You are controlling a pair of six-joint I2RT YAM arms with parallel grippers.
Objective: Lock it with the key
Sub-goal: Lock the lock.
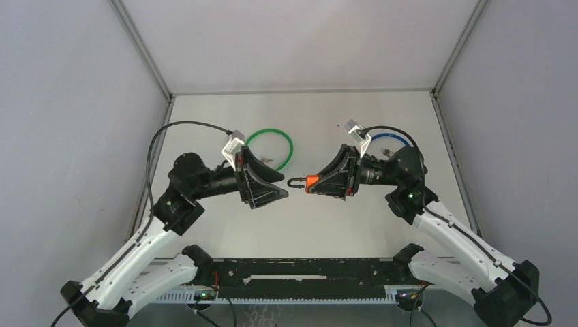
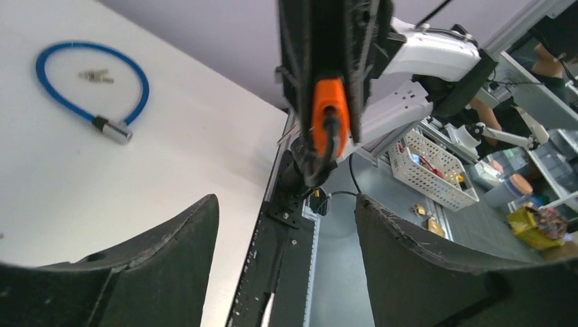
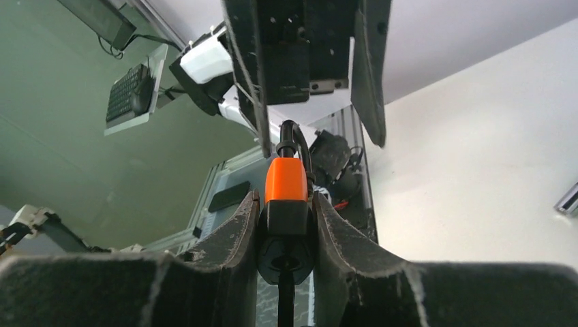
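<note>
An orange and black lock (image 1: 311, 183) with a black cable loop at its tip is clamped in my right gripper (image 1: 315, 184), held above the table and pointing left. In the right wrist view the lock (image 3: 285, 181) sits between my fingers (image 3: 235, 238). My left gripper (image 1: 282, 187) is open and empty, facing the lock with a small gap. In the left wrist view the lock (image 2: 329, 109) hangs ahead of my open left gripper (image 2: 286, 208). Small keys (image 2: 94, 75) lie inside a blue cable lock (image 2: 88, 82). No key shows in either gripper.
A green cable lock (image 1: 275, 142) lies on the table behind the left arm, and the blue cable lock (image 1: 388, 139) lies behind the right arm. The black base rail (image 1: 300, 272) runs along the near edge. A white basket (image 2: 436, 170) stands off the table.
</note>
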